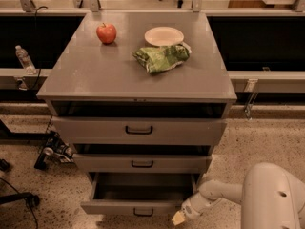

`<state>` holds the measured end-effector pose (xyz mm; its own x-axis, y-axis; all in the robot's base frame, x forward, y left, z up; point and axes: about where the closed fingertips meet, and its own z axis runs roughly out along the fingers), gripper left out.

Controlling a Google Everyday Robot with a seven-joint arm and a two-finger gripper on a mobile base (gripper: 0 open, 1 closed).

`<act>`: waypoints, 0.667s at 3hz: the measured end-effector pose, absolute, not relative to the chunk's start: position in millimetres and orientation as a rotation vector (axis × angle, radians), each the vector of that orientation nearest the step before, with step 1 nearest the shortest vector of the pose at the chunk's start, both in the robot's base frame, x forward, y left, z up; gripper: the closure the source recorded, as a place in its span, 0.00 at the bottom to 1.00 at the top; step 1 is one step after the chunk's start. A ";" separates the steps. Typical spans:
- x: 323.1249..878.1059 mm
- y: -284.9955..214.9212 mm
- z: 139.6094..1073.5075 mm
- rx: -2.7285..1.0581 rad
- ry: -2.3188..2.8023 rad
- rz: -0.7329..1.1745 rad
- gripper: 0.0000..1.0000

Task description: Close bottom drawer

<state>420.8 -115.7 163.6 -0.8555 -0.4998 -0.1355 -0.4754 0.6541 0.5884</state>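
Clearly open, the grey bottom drawer (114, 207) has the gripper (179, 217) by its front corner, spread unclear.

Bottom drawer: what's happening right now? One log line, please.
bottom drawer: pulled open, not yet closed | gripper: low, by the drawer front's right end | contact: cannot tell
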 end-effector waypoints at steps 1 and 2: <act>445.7 -108.8 172.5 0.921 -2.862 -1.023 1.00; 445.7 -108.7 172.5 0.921 -2.861 -1.023 1.00</act>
<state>445.7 -108.7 172.5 -0.8313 -0.5117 -0.2169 -0.5333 0.6244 0.5707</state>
